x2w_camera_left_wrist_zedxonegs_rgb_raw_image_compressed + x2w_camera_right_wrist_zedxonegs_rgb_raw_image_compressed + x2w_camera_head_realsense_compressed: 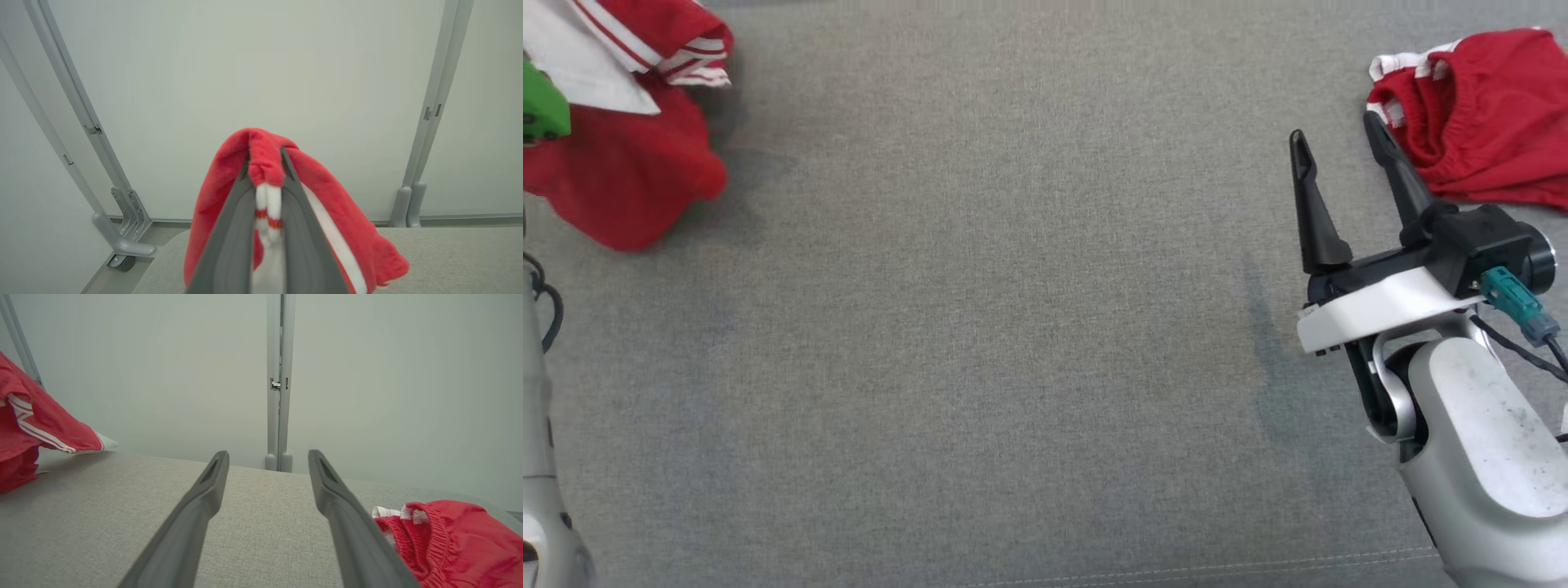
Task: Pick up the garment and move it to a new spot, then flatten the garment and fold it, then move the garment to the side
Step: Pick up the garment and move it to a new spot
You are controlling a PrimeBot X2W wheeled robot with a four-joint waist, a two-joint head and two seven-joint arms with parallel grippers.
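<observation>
Garment [220,183], red with white stripes, is clamped in the left gripper [265,161] and held up over the grey table's [1013,327] left end. The right gripper [1335,131] is spread and empty beside red shorts [1486,114]. A slip is judged possible, since only 1 bunched edge is pinched.

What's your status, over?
Left gripper shut on garment, table's left. Right gripper open, empty. Shorts lie beside it, table's right.
</observation>
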